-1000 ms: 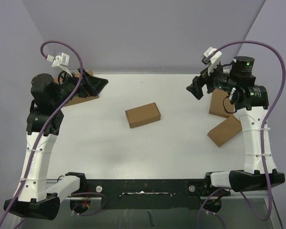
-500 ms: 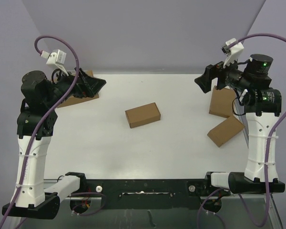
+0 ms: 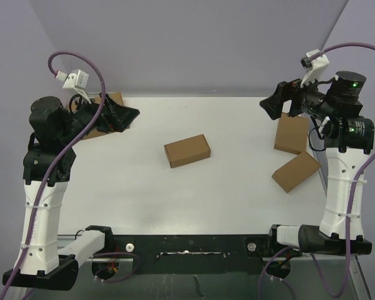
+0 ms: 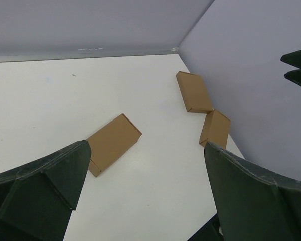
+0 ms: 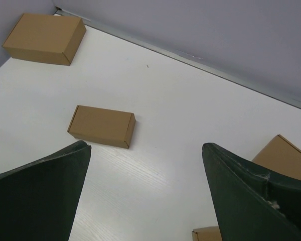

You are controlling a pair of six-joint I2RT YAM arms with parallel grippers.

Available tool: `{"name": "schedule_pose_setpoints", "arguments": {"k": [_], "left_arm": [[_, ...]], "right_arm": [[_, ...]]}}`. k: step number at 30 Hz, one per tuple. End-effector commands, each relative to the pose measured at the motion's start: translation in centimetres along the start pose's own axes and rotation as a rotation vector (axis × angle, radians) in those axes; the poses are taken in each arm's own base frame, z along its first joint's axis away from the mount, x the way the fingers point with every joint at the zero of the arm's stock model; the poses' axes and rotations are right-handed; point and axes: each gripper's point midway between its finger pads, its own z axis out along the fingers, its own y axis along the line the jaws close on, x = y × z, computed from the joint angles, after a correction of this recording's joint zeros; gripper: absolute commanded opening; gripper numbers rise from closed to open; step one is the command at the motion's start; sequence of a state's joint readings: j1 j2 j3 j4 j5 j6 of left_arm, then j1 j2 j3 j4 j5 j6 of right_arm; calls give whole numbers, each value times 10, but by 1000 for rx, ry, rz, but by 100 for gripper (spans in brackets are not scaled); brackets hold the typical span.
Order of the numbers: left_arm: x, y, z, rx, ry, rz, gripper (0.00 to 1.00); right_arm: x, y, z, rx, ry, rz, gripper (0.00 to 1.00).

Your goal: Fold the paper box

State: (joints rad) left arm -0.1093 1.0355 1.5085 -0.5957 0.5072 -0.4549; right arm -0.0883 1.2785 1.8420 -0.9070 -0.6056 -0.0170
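Note:
The paper box (image 3: 187, 150) is a small closed oblong of plain brown cardboard lying in the middle of the white table (image 3: 194, 200). It also shows in the left wrist view (image 4: 114, 143) and the right wrist view (image 5: 102, 126). My left gripper (image 3: 130, 113) hangs open over the far left of the table, well left of the box. My right gripper (image 3: 272, 105) hangs open over the far right, also away from it. Both wrist views show wide-apart dark fingers (image 4: 40, 191) (image 5: 37, 196) with nothing held between them.
Two closed brown boxes (image 3: 292, 133) (image 3: 295, 170) lie at the right edge, also seen from the left wrist (image 4: 194, 92) (image 4: 215, 128). A larger brown carton (image 3: 109, 100) sits in the far left corner, partly behind my left gripper, whole in the right wrist view (image 5: 45, 38). Grey walls bound the table.
My right gripper has drawn up and to the right, off toward the back corner. My left arm has shifted a little left. The boxes have not moved.

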Motion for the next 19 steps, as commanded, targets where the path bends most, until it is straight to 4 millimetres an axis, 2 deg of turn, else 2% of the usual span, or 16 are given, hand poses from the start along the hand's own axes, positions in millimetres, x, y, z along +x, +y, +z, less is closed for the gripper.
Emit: {"name": "schedule_pose_setpoints", "arguments": {"k": [1,19], "left_arm": [[-4,-7,-8,29,-26,44,98],[2,-6,-9,30,-23,45,98]], "right_arm": [[-22,15,-18,-32,-73,-31,98],[-20,12,-21,-24,-82,-18,98]]}}
